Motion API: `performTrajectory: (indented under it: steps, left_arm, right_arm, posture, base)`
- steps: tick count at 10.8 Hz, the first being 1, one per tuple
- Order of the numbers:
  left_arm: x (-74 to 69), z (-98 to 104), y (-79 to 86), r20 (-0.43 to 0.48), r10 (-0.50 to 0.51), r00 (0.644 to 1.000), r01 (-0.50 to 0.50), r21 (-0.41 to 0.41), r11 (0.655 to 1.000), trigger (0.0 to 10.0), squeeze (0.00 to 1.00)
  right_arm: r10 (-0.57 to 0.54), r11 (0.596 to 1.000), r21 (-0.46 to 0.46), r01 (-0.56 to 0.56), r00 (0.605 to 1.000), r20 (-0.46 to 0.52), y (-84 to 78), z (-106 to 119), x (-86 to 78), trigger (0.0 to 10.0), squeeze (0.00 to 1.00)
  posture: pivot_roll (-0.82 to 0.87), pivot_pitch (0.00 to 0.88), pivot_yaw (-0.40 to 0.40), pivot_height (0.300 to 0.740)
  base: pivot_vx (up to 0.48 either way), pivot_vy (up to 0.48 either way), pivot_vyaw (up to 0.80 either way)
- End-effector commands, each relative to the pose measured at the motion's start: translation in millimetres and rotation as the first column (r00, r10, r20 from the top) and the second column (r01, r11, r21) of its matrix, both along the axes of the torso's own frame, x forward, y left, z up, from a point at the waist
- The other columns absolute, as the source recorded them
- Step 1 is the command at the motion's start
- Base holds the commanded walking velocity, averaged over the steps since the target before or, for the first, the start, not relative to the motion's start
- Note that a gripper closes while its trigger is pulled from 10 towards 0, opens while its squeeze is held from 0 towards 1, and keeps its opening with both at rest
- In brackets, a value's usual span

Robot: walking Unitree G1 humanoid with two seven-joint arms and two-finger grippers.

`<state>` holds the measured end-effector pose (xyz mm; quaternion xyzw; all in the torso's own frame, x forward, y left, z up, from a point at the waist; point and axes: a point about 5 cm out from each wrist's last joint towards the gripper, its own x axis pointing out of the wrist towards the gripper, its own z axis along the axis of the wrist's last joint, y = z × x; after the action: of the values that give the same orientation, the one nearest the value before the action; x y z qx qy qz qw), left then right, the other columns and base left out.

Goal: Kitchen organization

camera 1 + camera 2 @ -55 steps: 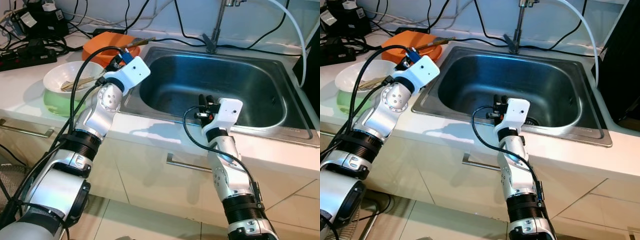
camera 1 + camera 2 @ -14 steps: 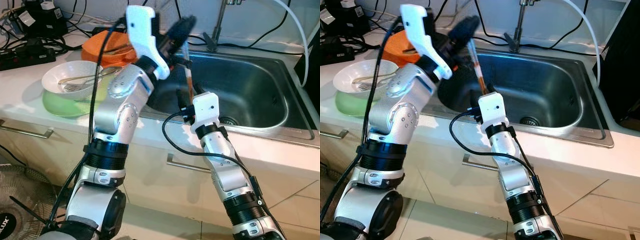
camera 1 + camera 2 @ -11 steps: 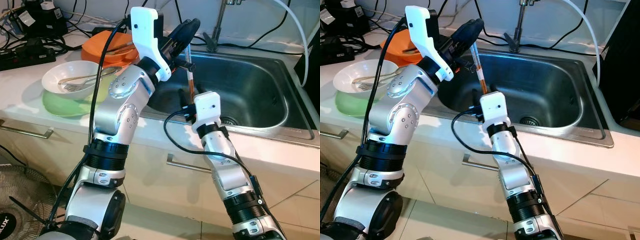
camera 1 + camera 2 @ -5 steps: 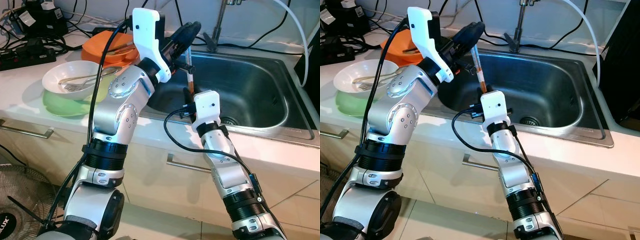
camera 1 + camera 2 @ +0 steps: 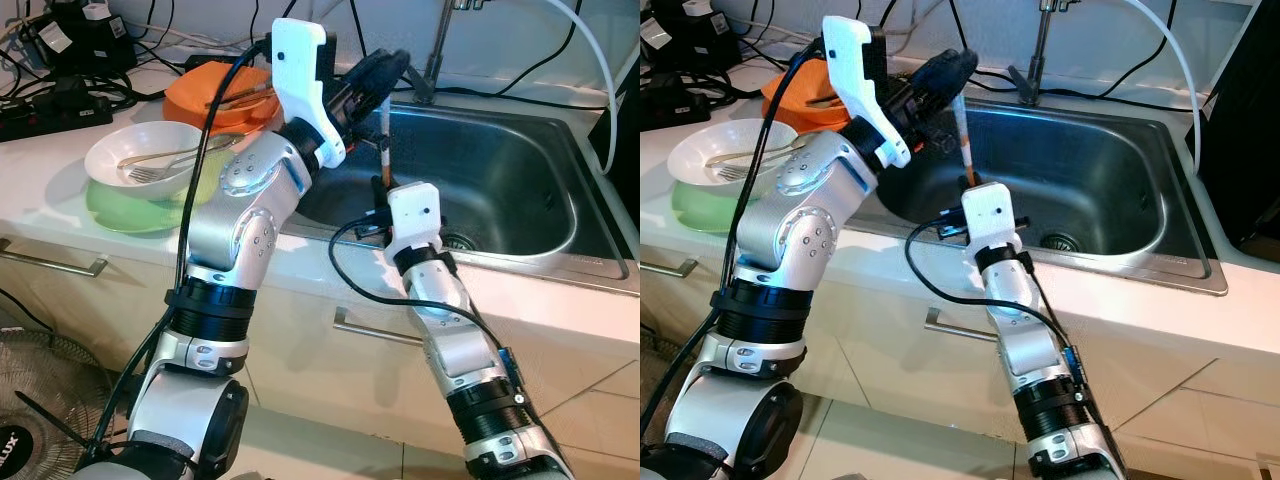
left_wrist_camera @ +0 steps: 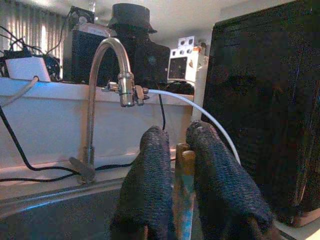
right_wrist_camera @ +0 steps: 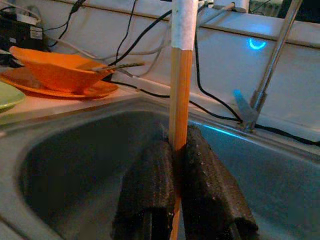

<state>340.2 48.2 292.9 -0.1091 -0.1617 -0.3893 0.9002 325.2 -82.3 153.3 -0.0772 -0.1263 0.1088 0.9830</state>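
The right gripper (image 7: pixel 172 165) stands at the near edge of the sink (image 5: pixel 520 190), its two black fingers (image 7: pixel 147 185) pressed together on the lower end of a wooden chopstick (image 7: pixel 180 95). The chopstick rises upright from this grip, brown-orange along its shaft with a white band near the top. Above it, the left gripper (image 6: pixel 184 165) reaches over the sink from the robot's left, and its fingers (image 6: pixel 150 185) close narrowly on the upper end of the same chopstick, so both grippers hold the one stick between them over the basin.

On the white worktop (image 5: pixel 60 210) to the robot's left sits a white bowl (image 5: pixel 150 160) with a fork (image 5: pixel 150 172) lying in it, stacked on a green plate (image 5: pixel 130 210). Farther back is an orange bowl (image 7: pixel 55 70) on an orange plate (image 7: pixel 95 90), with a thin utensil resting across it. Behind the sink stand the faucet (image 6: pixel 97 110) and a white hose (image 5: pixel 600 70), and black cables (image 5: pixel 500 95) trail along the wall.
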Motion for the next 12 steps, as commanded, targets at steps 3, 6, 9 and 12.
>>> performTrajectory:
  steps: [3, 6, 9, 12]
  left_arm:
    - [-0.7, 2, 1.6, 0.006, -0.001, 1.0, 0.001, 0.006, 1.0, 10.0, 1.0]
    - [-3.8, 2, 5.8, 0.023, -0.004, 1.0, 0.004, -0.007, 1.0, 10.0, 0.0]
    - [-4.7, -19, 23.0, -0.028, 0.047, 0.998, -0.046, 0.044, 0.998, 10.0, 0.0]
    - [-10.3, -69, 51.3, -0.134, 0.151, 0.979, -0.122, 0.204, 0.971, 10.0, 0.0]
  right_arm:
    - [-0.028, 0.999, 0.015, 0.028, 1.0, -0.004, -3.4, 3, 4.2, 0.0, 0.0]
    - [-0.091, 0.996, 0.021, 0.092, 0.996, -0.022, -14.5, 5, 15.2, 0.0, 0.0]
    - [-0.109, 0.994, 0.008, 0.109, 0.993, -0.042, -15.3, 13, 33.1, 10.0, 0.0]
    - [-0.148, 0.989, 0.004, 0.151, 0.976, -0.162, -19.4, 8, 55.7, 10.0, 0.0]
  posture:
    - [-0.12, 0.0, 0.02, 0.74]
    - [-0.12, 0.0, 0.013, 0.74]
    - [-0.11, 0.0, 0.007, 0.74]
    - [-0.09, 0.0, -0.002, 0.74]
  base:
    - [0.0, 0.0, 0.0]
    - [0.0, 0.0, 0.0]
    - [0.0, 0.0, 0.0]
    - [0.0, 0.0, 0.0]
